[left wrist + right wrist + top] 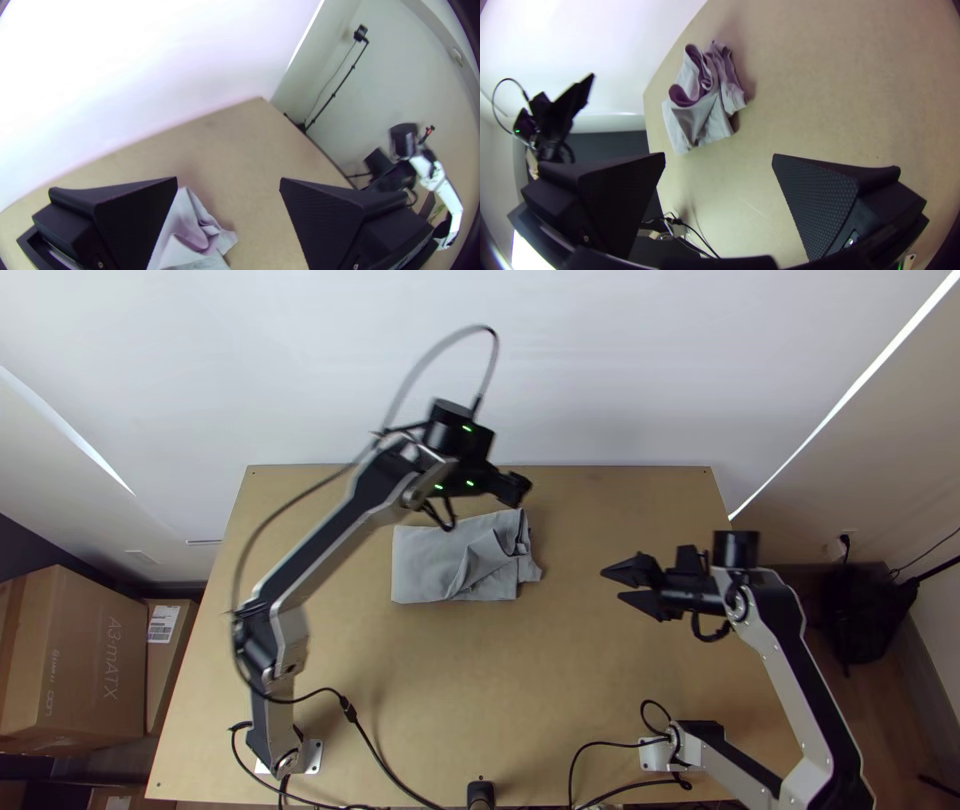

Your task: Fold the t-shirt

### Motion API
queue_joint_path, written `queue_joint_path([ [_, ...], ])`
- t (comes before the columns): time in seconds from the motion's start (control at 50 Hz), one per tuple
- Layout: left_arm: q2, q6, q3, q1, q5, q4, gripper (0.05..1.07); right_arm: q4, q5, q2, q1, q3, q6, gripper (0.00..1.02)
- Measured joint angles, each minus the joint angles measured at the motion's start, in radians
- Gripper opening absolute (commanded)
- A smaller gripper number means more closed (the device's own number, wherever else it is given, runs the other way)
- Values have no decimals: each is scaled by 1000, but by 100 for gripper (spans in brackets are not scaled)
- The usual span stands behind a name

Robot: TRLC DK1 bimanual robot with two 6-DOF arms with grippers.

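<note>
The grey t-shirt (430, 565) lies folded into a compact bundle near the table's upper middle, its left part flat and its right part rumpled. My left gripper (518, 492) hangs over the table just beyond the shirt's upper right edge; in the left wrist view the gripper (228, 181) is open, with a corner of the shirt (200, 235) below it. Right of the shirt and apart from it is my right gripper (612, 585). In the right wrist view that gripper (719, 156) stands open with nothing between its fingers, and the shirt (700, 105) shows loose openings and folds.
The wooden table (420, 700) has bare wood in front of the shirt. Black cables (375, 750) run along its near edge. Cardboard boxes (85, 655) stand off the left side, and a white wall (600, 370) rises behind the far edge.
</note>
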Motion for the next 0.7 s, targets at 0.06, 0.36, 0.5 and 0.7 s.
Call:
queue_joint_path([
  [0.06,-83,18,-6,28,-29,-34,103,1,37,51,73,48,0,98],
  [0.36,-391,58,-45,288,-53,-204,103,214,109,303,313,331,-4,99],
  [0.5,-465,74,-67,434,-51,-271,103,271,117,477,364,444,-1,99],
  [0.7,-568,85,-70,673,31,-344,103,284,117,698,403,568,1,99],
])
